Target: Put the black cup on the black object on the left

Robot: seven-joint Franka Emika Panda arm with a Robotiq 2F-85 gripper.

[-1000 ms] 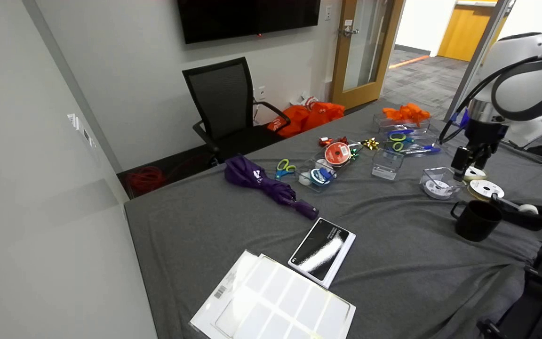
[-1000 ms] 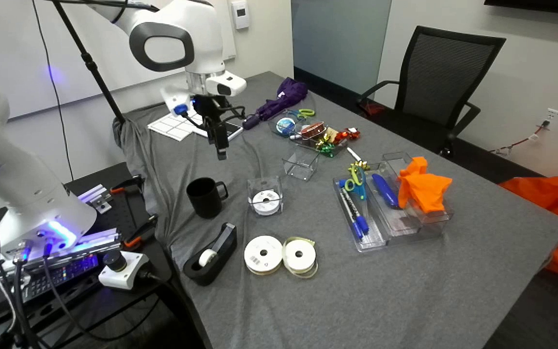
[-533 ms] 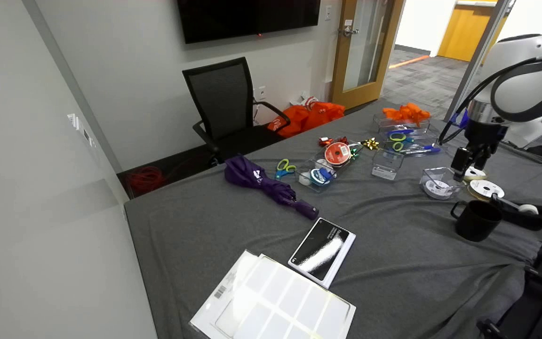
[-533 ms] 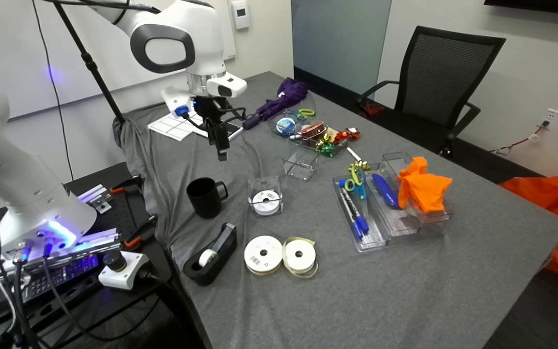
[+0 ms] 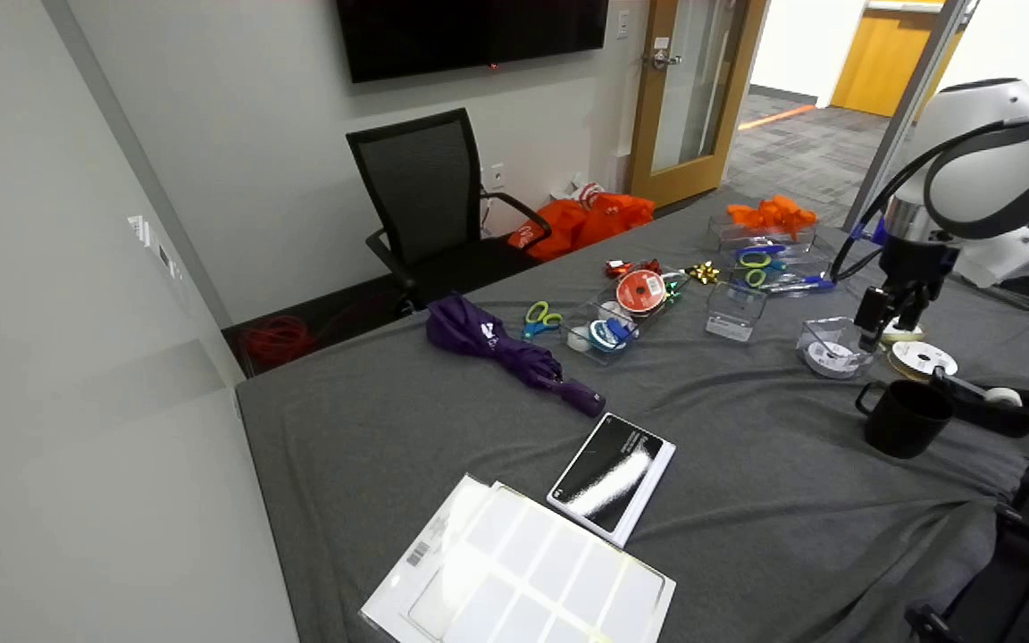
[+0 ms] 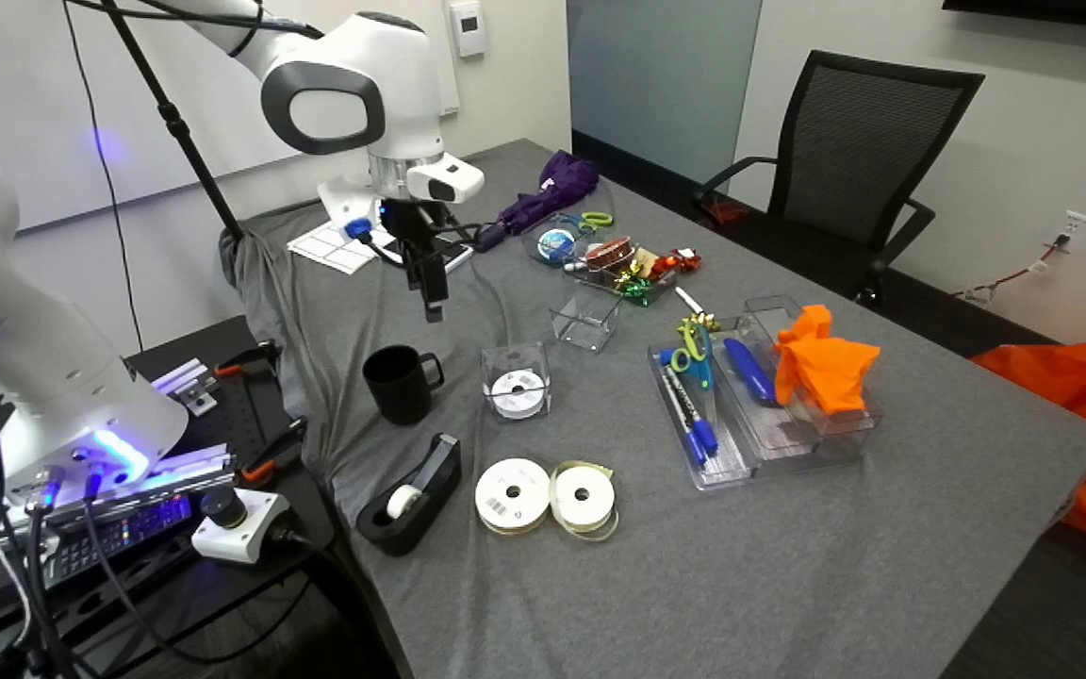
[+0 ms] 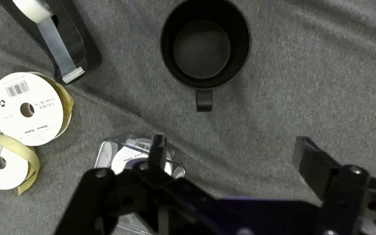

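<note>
The black cup (image 5: 909, 421) stands upright on the grey cloth in both exterior views (image 6: 398, 387), with its handle sticking out at one side. In the wrist view the cup (image 7: 202, 49) is at the top, its handle pointing down toward my jaws. My gripper (image 7: 232, 140) is open, with bare cloth between its fingers. In both exterior views the gripper (image 5: 870, 335) hangs above the table near the cup (image 6: 432, 306), not touching it. The black object (image 5: 608, 473), flat and glossy with a white edge, lies beside the white sheets; the gripper partly hides it in an exterior view (image 6: 454, 253).
A tape dispenser (image 6: 411, 495) and ribbon spools (image 6: 513, 495) lie near the cup. A clear box with a spool (image 6: 517, 382) is under the left finger in the wrist view (image 7: 129, 160). A purple umbrella (image 5: 514, 353) and white sheets (image 5: 523, 572) flank the black object.
My arm and gripper stay still at first, then move down slightly toward the table. The cup and the black object have not moved.
</note>
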